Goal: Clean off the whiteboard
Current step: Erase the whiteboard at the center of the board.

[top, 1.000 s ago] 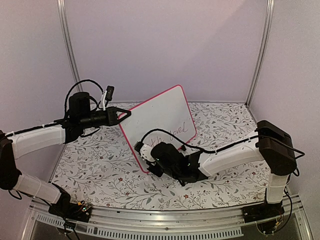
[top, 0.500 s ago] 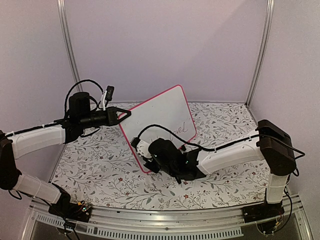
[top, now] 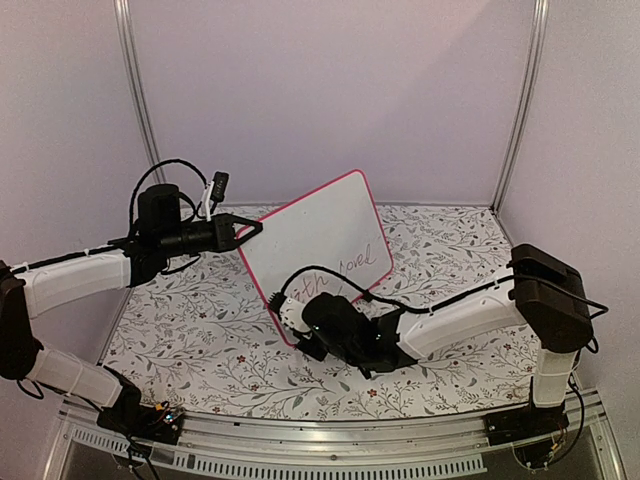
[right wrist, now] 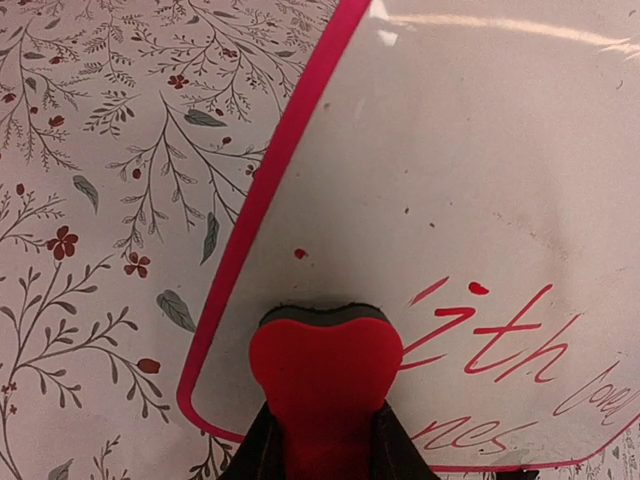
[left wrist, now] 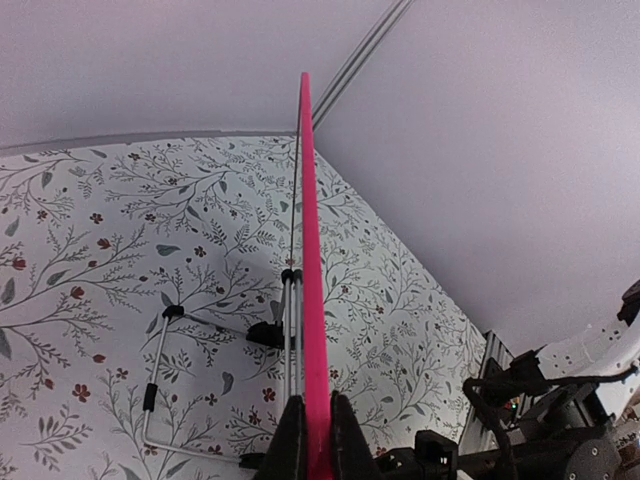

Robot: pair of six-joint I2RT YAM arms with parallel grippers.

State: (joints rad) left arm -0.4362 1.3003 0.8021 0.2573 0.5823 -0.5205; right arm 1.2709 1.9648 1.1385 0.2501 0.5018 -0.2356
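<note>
Right tool (right wrist: 322, 445): clamped on a red eraser (right wrist: 325, 370), which is pressed to the whiteboard (right wrist: 480, 170) near its lower left corner. Left tool (left wrist: 312, 445): pinched tight on the board's pink frame. The board is propped at a tilt on the flowered tabletop (right wrist: 90, 200), centre of the overhead view. Its upper part is seen clean. Handwritten words (right wrist: 500, 340) at lower right are not yet wiped. Task judged partway, with that writing left to clear.

You have a glossy, smooth pink-framed white board (right wrist: 480, 150); a matt red eraser block (right wrist: 325, 380); a matt floral-printed table covering (right wrist: 90, 150).
</note>
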